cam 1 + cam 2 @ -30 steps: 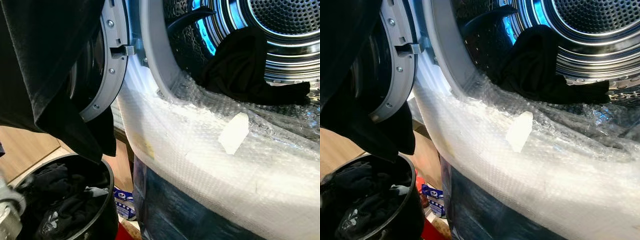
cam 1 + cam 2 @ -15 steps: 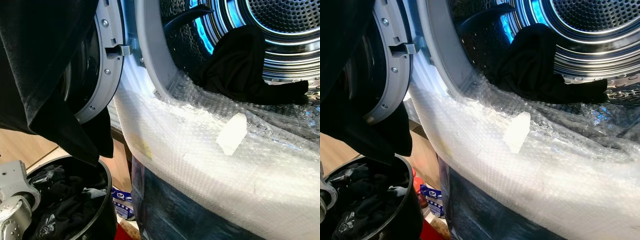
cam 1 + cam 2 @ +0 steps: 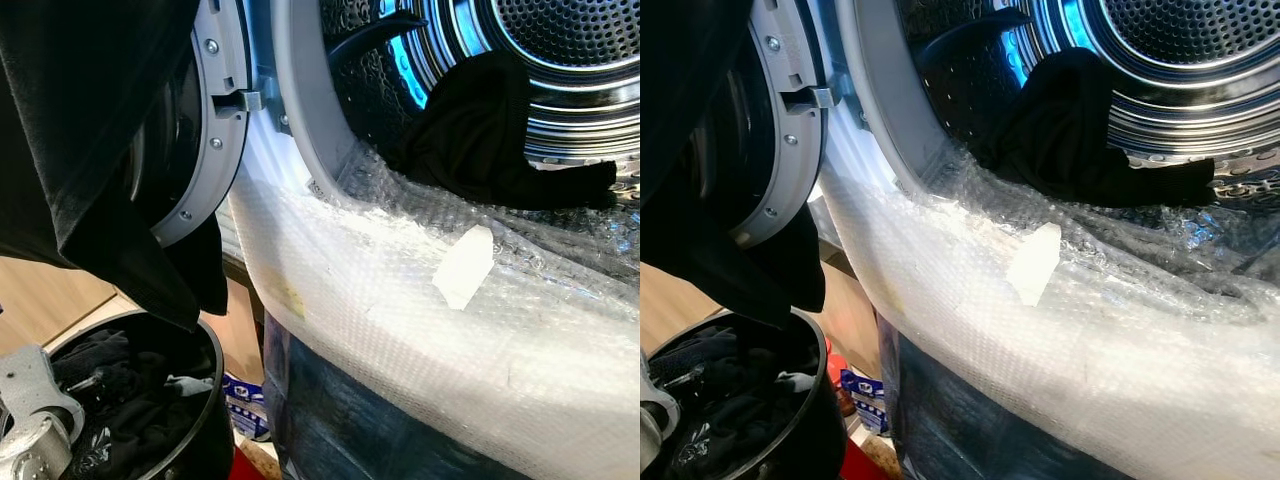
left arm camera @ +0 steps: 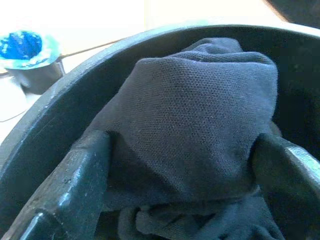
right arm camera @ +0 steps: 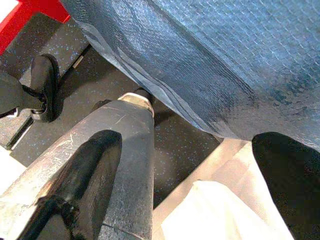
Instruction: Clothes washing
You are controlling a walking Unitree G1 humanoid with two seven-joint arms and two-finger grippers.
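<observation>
Bubble wrap (image 3: 420, 330) drapes the washing machine's open front, one dark garment (image 3: 480, 130) already in the drum (image 3: 570, 60). Left jaws (image 4: 180, 165) spread wide inside the black basket (image 3: 205, 400), a dark shirt (image 4: 200, 120) bunched between them (ungripped). Closing shallow could snag just a fold. Right jaws (image 5: 200, 170) hang released near the floor (image 5: 80, 90). Basket depth is hidden.

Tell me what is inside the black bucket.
The bucket holds dark clothes, and the left claw straddles one bunched piece, fingers open. Whatever lies under the pile is covered.
</observation>
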